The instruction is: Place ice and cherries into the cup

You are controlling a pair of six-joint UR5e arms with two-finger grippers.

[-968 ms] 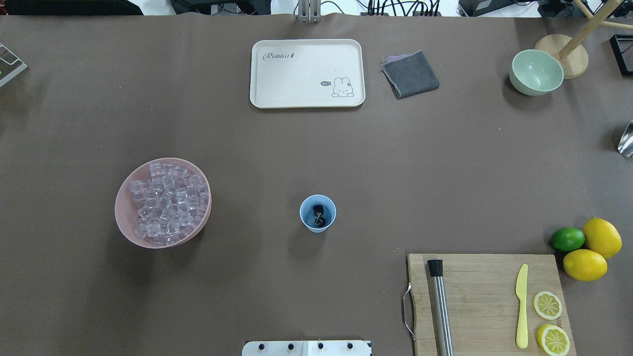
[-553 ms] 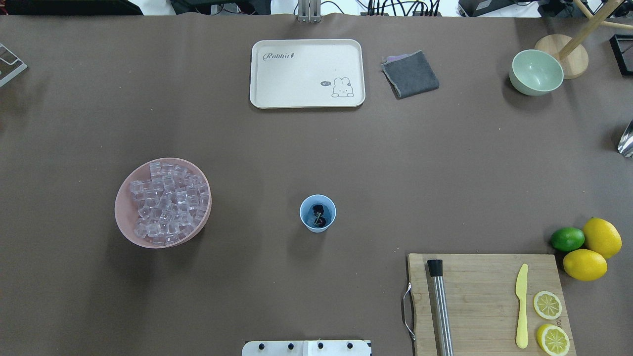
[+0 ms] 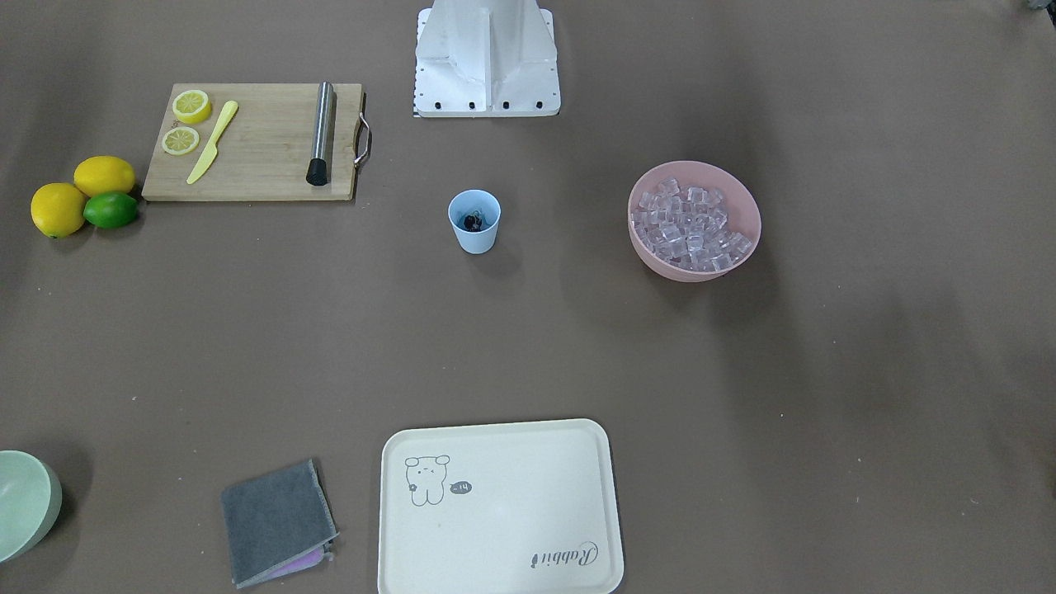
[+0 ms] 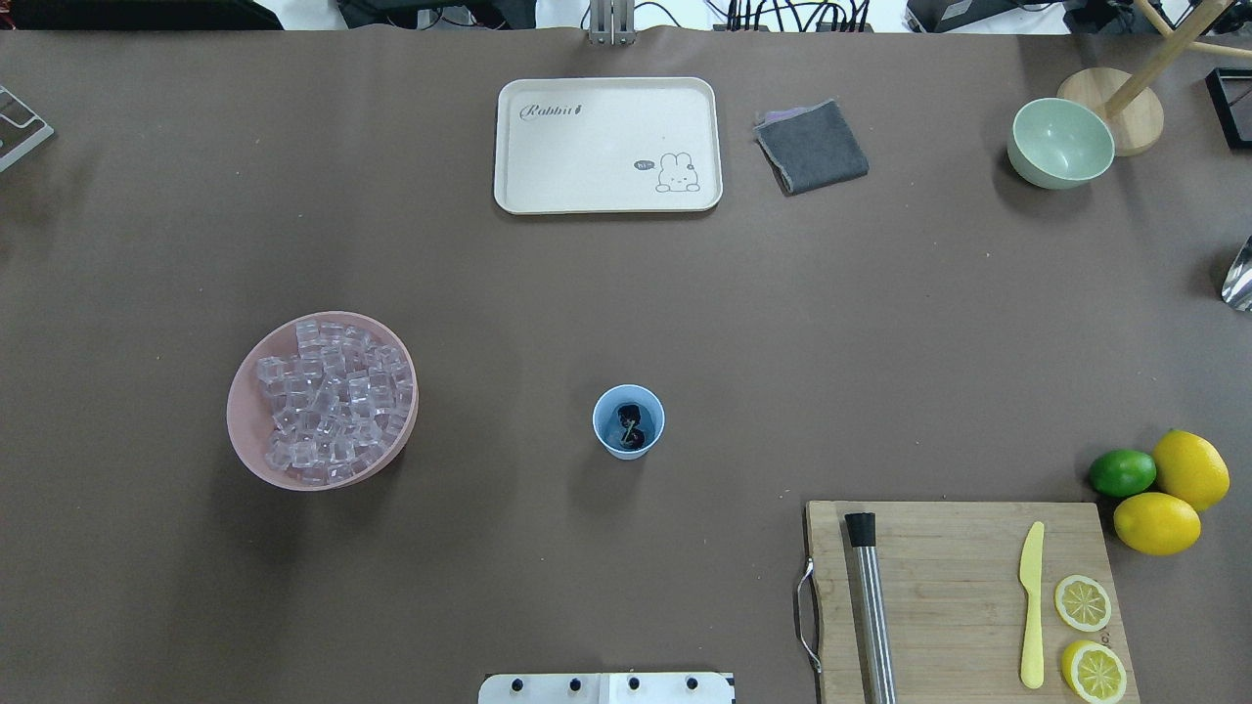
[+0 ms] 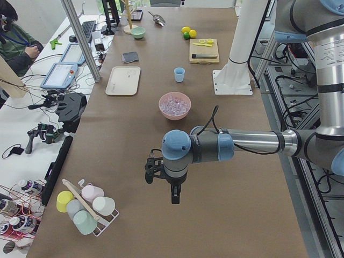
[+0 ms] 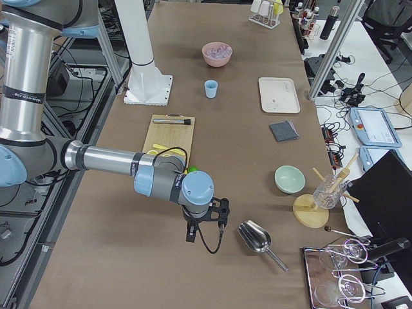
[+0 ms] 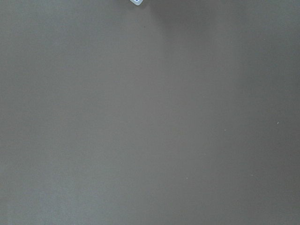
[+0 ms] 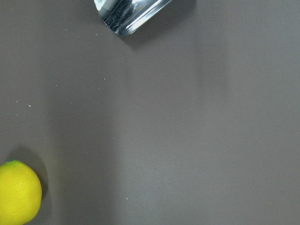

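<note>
The cup (image 4: 602, 420) stood mid-table, cherries (image 4: 631, 430) inside, bare table (image 4: 626, 293) all round it. The ice (image 4: 328, 401) lay in the pink bowl (image 4: 241, 420), well apart on the robot's left. The left jaws and the right jaws hung over opposite table ends; spread or pressed together could not be told.

This is a robotics lab set up for recording. Two grey-and-blue industrial arms, the left arm (image 5: 252, 142) and the right arm (image 6: 103, 159), reach over a long brown-covered surface (image 4: 626, 293) beside a white pedestal (image 5: 239, 59). Aluminium posts (image 5: 80, 40) line the operators' side. There, touch-screen pendants (image 6: 372, 126), handheld controllers (image 5: 38, 135) and loose cables (image 5: 24, 103) lie on a white bench (image 5: 13, 137), and a person (image 5: 16, 45) sits at it.
</note>
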